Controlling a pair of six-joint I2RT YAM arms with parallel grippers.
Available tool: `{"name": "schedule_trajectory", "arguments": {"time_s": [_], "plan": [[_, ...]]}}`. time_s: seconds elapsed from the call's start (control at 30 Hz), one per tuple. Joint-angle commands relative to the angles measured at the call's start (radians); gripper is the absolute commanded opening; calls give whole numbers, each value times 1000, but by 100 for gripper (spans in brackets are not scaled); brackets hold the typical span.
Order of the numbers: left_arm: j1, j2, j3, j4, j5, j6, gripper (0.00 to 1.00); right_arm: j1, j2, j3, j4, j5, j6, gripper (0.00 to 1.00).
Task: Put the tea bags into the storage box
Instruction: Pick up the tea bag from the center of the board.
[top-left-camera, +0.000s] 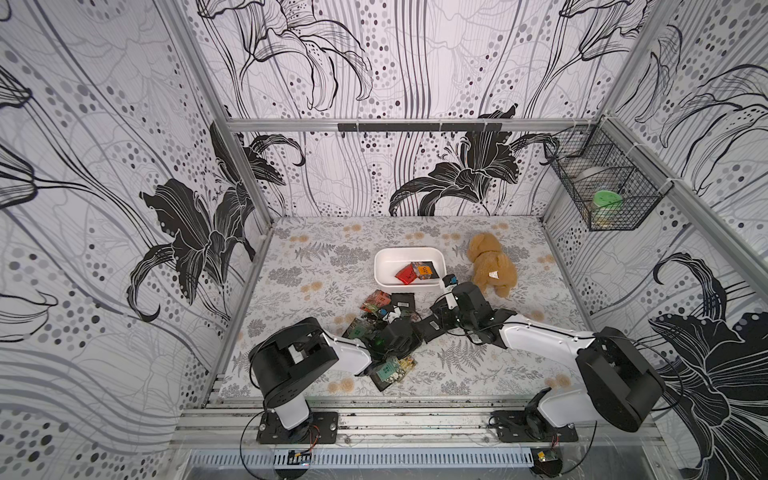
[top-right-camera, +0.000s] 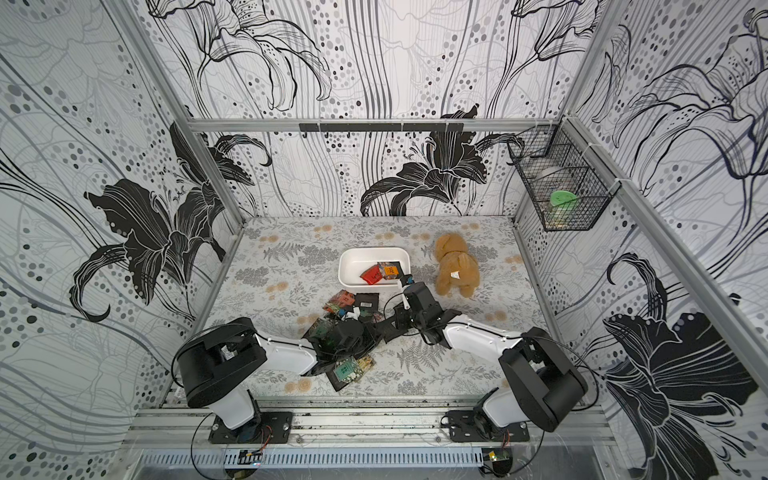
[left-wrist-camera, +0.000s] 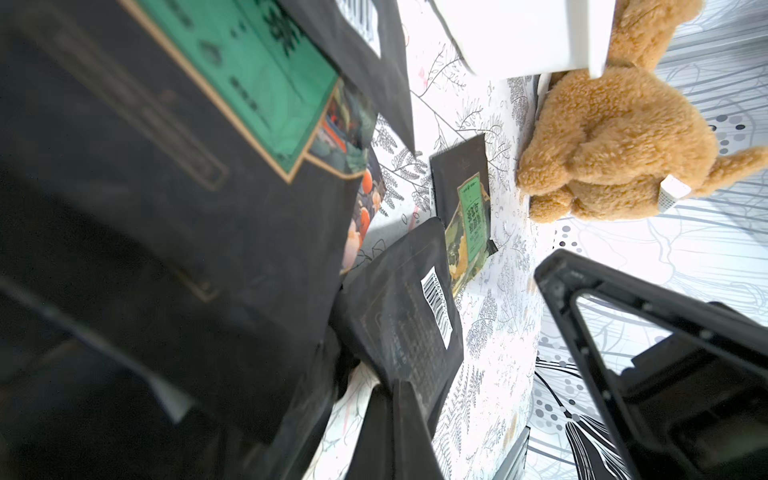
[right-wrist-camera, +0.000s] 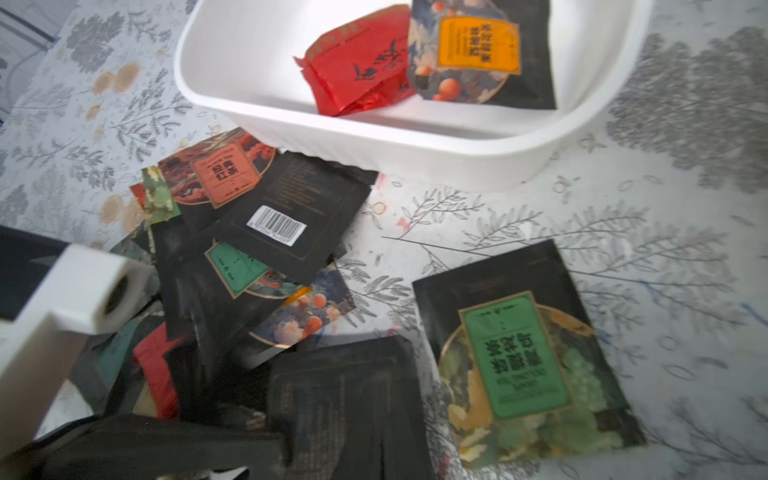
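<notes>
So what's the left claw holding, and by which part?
The left claw is shut on a black barcode-backed tea bag, apparently pinching one end's edge.

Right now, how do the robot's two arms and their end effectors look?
Both the left arm and the right arm have smooth white shells between bulky black round joints. Each stands on a black plate. Thin black cables loop along them. The left end effector and the right end effector are black, each with a small blue part.
</notes>
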Motion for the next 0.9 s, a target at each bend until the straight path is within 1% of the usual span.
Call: {"name": "schedule_trajectory", "arguments": {"time_s": [0.0,0.07,0.13,0.2,0.3,0.4,0.47,0.57,0.63,0.77,0.87], "plan": [[-15,-43,4,-38,-13,73,0,-2,-64,-35,-34,171,39,1],[-28,-53,39,-105,-10,111,0,-2,-101,-54,-37,221,48,3],[-44,-65,63,-157,-22,136,0,-2,-122,-73,-15,209,45,6],[-51,-81,61,-166,-29,148,0,-1,-106,-71,-6,162,41,8],[-51,-110,62,-215,-58,152,0,-2,-52,-39,-22,115,43,6],[-51,-153,63,-263,-90,164,0,-2,-54,-39,-14,115,47,5],[-50,-180,66,-285,-93,174,0,-2,-91,-59,-7,146,49,5],[-39,-206,101,-362,-86,198,0,-1,-164,-88,-17,235,60,6],[-33,-230,107,-375,-88,207,0,-1,-212,-114,-12,273,68,7],[19,-270,122,-394,-52,230,0,-1,-260,-143,3,301,72,7],[58,-282,177,-467,-64,260,0,-1,-263,-146,5,301,76,6]]}}
